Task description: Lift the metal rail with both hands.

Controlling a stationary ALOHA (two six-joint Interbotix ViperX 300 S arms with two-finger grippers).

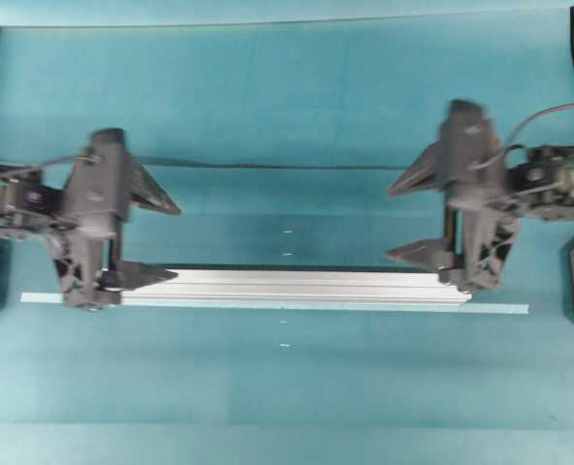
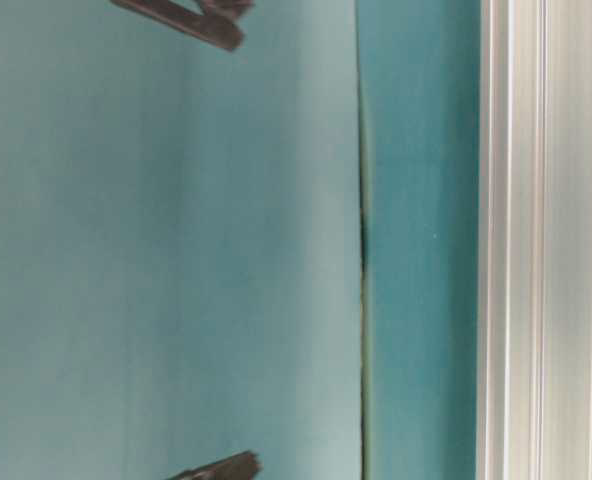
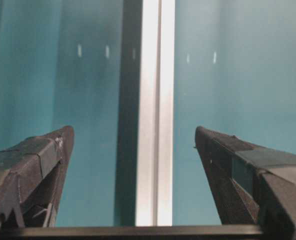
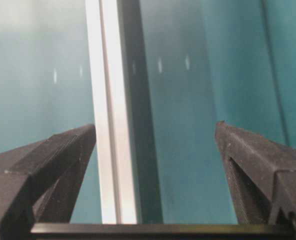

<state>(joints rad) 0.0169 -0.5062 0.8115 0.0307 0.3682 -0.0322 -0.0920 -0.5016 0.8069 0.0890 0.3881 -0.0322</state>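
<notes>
A teal surface [image 1: 287, 97] fills the overhead view, with a dark seam [image 1: 268, 166] crossing it from side to side. The metal rail [image 1: 297, 288] lies flat on the near half of it, running lengthwise from left to right, its grooves catching the light. Directly along its near edge lies a thin pale tape strip [image 1: 500, 308] that reaches past both ends of the rail. The left hand [image 1: 146, 239] is over the rail's left end with its fingers spread wide, one fingertip over the rail's far edge and the other well back toward the seam. The right hand [image 1: 410, 221] is over the rail's right end, likewise spread wide, its nearer fingertip by the rail's far edge. In both wrist views the rail runs up the gap between the parted fingers [image 3: 43, 165] without meeting either; from the right wrist it sits closer to one finger [image 4: 58, 170]. Small pale marks [image 1: 287, 232] dot the surface near the middle.
</notes>
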